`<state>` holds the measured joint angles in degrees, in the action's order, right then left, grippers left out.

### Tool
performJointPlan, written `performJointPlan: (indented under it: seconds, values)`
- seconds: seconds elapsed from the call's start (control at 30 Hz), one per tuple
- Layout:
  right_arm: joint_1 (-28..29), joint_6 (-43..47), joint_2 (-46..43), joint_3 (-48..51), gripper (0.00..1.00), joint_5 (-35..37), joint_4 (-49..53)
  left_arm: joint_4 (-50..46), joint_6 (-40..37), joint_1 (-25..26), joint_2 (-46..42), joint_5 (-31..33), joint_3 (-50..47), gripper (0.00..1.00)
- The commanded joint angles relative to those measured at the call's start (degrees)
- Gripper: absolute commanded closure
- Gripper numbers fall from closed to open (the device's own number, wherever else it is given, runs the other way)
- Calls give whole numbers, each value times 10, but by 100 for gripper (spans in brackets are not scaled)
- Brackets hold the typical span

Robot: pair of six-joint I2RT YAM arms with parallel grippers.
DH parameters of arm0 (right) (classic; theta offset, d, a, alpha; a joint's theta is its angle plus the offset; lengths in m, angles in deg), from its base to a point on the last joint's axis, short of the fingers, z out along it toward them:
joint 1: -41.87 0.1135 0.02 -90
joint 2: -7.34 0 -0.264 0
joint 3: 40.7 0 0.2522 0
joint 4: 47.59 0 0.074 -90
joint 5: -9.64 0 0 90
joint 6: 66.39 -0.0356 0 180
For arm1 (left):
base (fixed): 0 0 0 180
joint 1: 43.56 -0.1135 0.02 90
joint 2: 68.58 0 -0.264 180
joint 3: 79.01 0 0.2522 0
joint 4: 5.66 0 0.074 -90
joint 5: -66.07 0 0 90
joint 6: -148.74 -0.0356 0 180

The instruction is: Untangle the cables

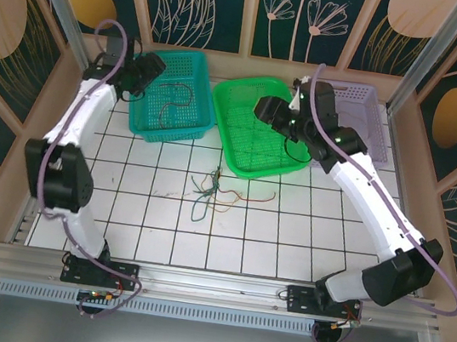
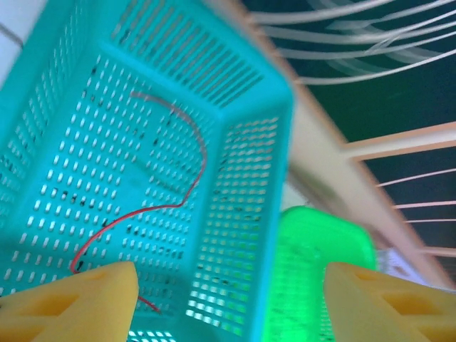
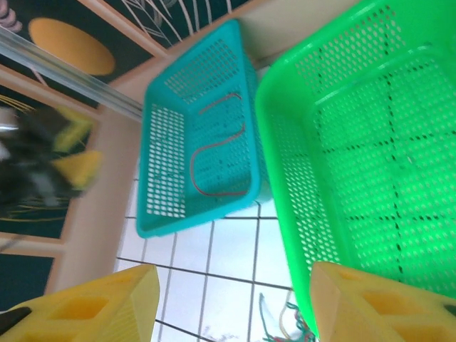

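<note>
My left hand [image 2: 229, 288] hangs spread over the teal plastic basket [image 2: 242, 142], a thin red wire [image 2: 183, 205] lying inside; my right hand [image 3: 235, 288] gapes empty above the green mesh tray [image 3: 285, 178]. The knot of thin coloured cables [image 1: 208, 190] lies on the white tiled worktop [image 1: 288, 232] — a careless grab could tighten it — dark leaf-printed walls [image 1: 279, 6] around

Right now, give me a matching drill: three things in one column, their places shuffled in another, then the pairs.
1 thin red wire
2 tangled bundle of thin wires
3 right gripper

A over the green perforated plastic tray
B on the white tiled tabletop
C inside the teal perforated plastic basket

Pairs: 1-C, 2-B, 3-A
</note>
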<state>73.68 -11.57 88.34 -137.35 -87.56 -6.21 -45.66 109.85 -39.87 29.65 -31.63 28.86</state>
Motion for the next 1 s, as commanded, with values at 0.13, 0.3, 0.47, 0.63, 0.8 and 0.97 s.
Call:
performJointPlan:
  seconds: [0.13, 0.3, 0.47, 0.63, 0.8, 0.97]
  values:
    - [87, 8, -50, 153, 48, 50, -18, 8, 66, 139, -199, 22, -248, 45]
    - [120, -58, -83, 304, 51, 13, -81, 83, 120, 243, -276, -5, -468, 59]
    - [132, -159, -70, 375, 50, -40, -142, 177, 261, 291, -280, -23, -577, 53]
    - [134, -226, -47, 411, 47, -42, -178, 236, 335, 301, -233, -11, -606, 49]
    - [138, -271, -17, 434, 47, -52, -234, 228, 321, 312, -196, -19, -584, 57]
    - [143, -275, 23, 427, 49, -35, -260, 118, 287, 331, -222, 0, -576, 61]
